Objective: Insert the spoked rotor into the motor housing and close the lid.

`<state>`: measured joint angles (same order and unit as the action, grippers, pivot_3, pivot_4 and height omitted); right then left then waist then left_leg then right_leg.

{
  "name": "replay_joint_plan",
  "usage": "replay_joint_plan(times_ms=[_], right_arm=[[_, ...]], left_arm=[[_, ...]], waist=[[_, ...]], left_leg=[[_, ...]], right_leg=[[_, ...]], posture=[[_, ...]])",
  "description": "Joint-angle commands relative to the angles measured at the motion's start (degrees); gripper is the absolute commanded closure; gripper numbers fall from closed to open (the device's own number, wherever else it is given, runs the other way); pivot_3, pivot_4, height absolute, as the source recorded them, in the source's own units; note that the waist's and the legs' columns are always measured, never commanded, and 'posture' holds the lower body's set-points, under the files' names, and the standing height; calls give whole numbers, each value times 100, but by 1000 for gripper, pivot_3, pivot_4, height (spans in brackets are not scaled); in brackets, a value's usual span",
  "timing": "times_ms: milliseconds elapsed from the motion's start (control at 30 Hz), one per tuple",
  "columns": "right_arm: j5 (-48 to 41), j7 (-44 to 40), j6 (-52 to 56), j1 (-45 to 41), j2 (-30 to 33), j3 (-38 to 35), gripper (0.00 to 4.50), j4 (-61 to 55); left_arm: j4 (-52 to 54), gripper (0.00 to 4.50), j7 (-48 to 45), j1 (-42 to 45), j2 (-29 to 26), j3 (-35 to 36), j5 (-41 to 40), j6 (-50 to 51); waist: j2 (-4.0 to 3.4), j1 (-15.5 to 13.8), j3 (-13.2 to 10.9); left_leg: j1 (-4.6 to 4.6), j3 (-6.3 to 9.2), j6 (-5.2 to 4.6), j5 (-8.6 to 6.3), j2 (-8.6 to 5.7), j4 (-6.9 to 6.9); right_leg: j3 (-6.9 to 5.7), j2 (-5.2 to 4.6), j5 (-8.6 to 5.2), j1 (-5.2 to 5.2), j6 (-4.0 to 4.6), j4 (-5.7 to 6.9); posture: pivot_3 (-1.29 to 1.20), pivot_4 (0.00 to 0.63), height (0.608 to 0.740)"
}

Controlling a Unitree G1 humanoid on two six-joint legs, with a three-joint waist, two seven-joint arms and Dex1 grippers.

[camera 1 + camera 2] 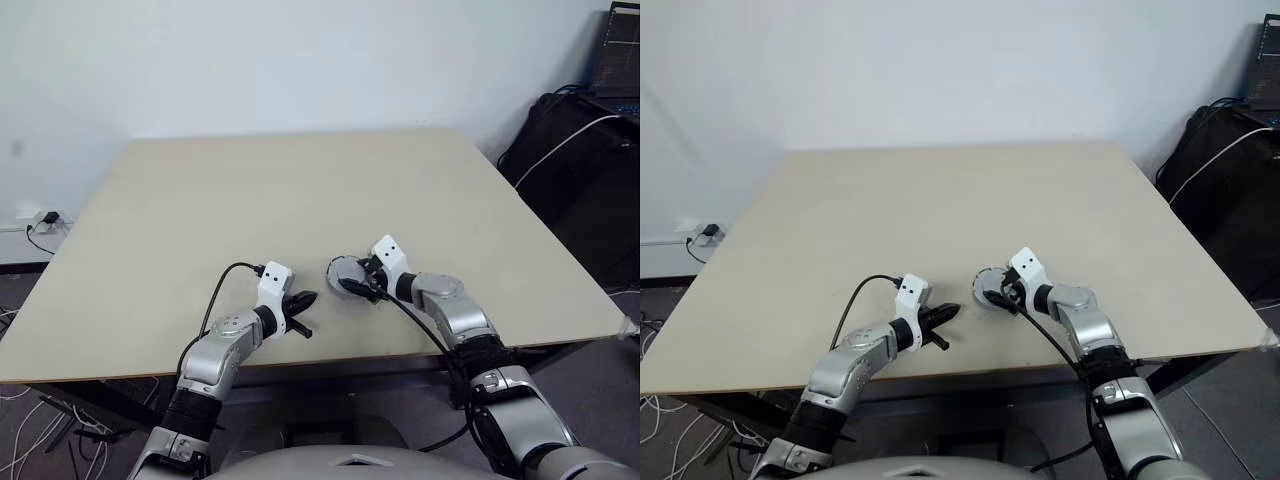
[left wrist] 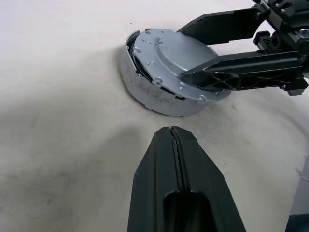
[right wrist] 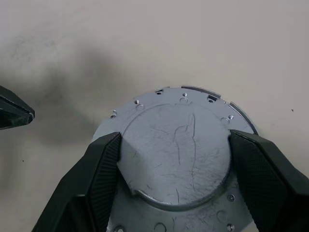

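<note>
Table: wide pale beige square desk (image 1: pixel 300 210); the action sits close to its near edge, about midway along
Lid: round silver-grey metal disc (image 3: pixel 176 154), smooth scratched face up, small holes round its rim; it sits on top of the housing, a touch askew, with a dark gap showing at one side in the left wrist view
Housing: low round grey-walled motor housing (image 2: pixel 145 94) flat on the desk under the lid; its inside is covered, so windings and rotor cannot be seen
Right gripper: the black two-fingered right gripper (image 3: pixel 176 166) straddles the lid, one ribbed finger (image 3: pixel 99 174) on each side; fingers spread wide, right at the disc's raised edge; whether they press it or merely flank it, I cannot tell
Left gripper: the black left gripper (image 2: pixel 176 140) is clenched, its fingers pressed together to a single seam, nothing between them; it hovers low over the desk just beside the housing, apart from it, tip aimed at the lid
</note>
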<state>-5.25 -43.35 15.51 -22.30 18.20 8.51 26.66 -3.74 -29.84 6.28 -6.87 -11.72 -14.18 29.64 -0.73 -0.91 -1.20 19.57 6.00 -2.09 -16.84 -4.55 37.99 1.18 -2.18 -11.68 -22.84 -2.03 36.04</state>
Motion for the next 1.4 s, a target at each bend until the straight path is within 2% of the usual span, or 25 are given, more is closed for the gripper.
replay_joint_plan(times_ms=[33,433,1000,1400], right_arm=[[-140,81,51,86,-25,-183,1320,-214],[83,632,-29,193,-221,-51,1320,-246],[4,959,-526,199,-538,-207,1320,-162],[279,1337,148,76,-533,-66,1320,-17]], left_arm=[[322,4500,-24,87,10,42,-74,-12],[287,4500,-44,105,49,17,-73,-19],[309,4500,-5,-1,55,-9,-8,-164],[333,4500,-6,-60,58,-17,-21,-133]], waist=[[0,1,0],[0,8,0],[-1,30,0],[-1,34,1]], left_leg=[[0,0,0,0,0,0],[0,0,0,0,0,-2],[-2,-2,7,5,6,-2],[-14,-2,8,12,5,1]], right_leg=[[0,0,0,0,0,0],[-1,2,-1,-1,1,0],[1,11,1,-3,1,1],[2,12,2,9,-4,2]], posture=[[0,0,740],[0,0,740],[0,0,740],[0,0,740]])
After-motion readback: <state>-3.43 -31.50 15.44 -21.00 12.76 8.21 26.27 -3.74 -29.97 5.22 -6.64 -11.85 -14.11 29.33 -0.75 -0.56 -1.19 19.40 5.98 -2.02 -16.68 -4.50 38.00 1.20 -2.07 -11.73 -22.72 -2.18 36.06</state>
